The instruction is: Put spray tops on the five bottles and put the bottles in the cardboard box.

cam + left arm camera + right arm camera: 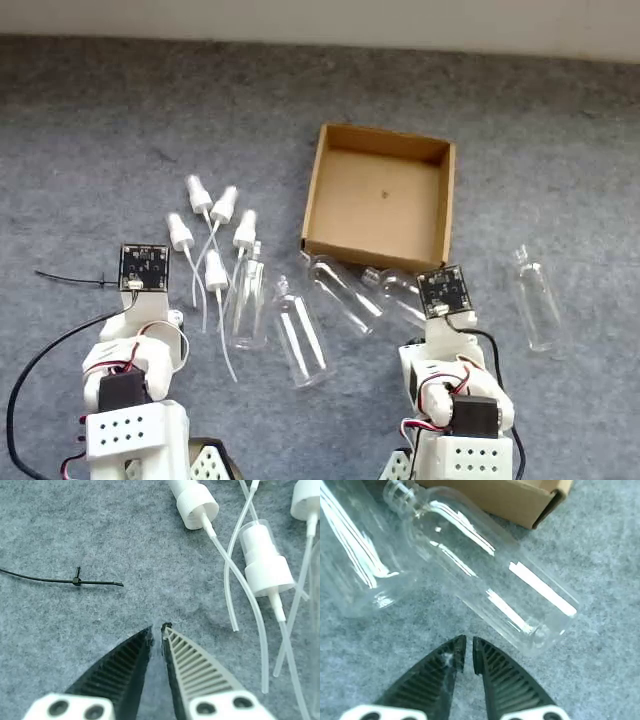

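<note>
— What did the high view give you?

— I had the box (313,190) sitting open on the grey felt (100,120), toward the far side. All five bottles (302,342) lay on their sides outside it, uncapped. Two were between the arms, two just in front of the box's near wall by the right arm (455,385), and one well off to the right. The five tops (216,270) lay loose in a cluster left of the box, with one bottle just beside them. A black tie (70,278) lay beside the left arm (135,350), on its outer side.

— And the left wrist view?

— The left gripper (158,630) hung over bare felt, jaws drawn together to a thin slit, nothing between them. Three tops lay beyond it to one side, their tubes (276,607) crossing. The tie lay apart on the other side.

— The right wrist view?

— Much the same. The right gripper (468,641) was closed to a sliver and held nothing. One bottle lay just beyond its tips, slanted, with its neck pointing toward the box's wall. A second bottle lay beside that one, and I couldn't tell whether the two touched. A corner of the box showed past them, its wall resting on the felt.
</note>
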